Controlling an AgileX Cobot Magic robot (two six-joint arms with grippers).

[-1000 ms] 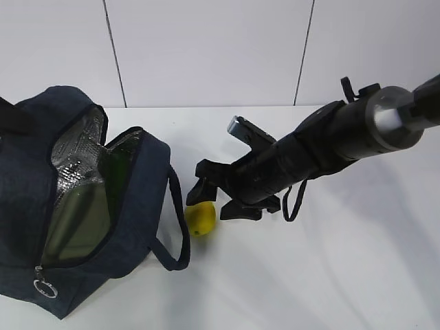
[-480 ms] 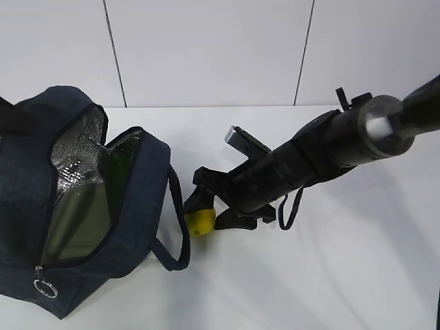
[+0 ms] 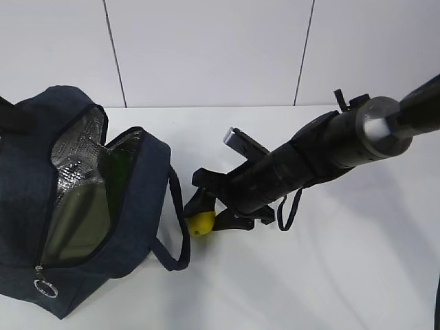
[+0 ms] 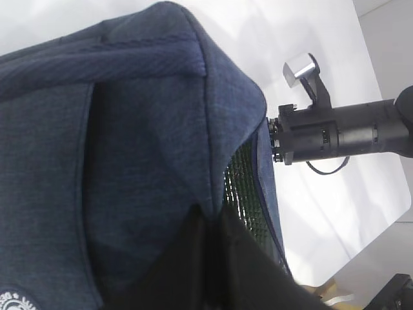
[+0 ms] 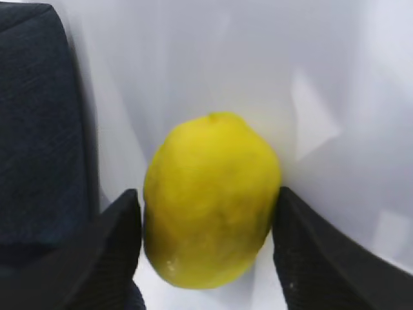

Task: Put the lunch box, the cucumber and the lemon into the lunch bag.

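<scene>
The right gripper is down at the white table, its two black fingers standing either side of the lemon, one against each flank. In the right wrist view both pads sit at the fruit's skin with no gap I can make out, so the jaws are wide but seem to be closing on the lemon rather than standing clear of it; whether they are pressing firmly I cannot tell. The lemon rests on the table between the fingers, its long axis running straight out ahead of the gripper, the small nub at its far tip pointing away from the wrist. Just off the gripper's left finger lies the lunch bag, dark navy, its top gaping so the silver foil lining shows, and one strap handle curls down onto the table right beside the lemon. Inside the bag, beyond that finger, the pale green lid of the lunch box lies with its length running along the bag, and a dark green strip beside it looks like the cucumber, lying the same way. The left gripper is pinched tight on the navy fabric at the bag's upper edge, jaws pressed together on the cloth.
</scene>
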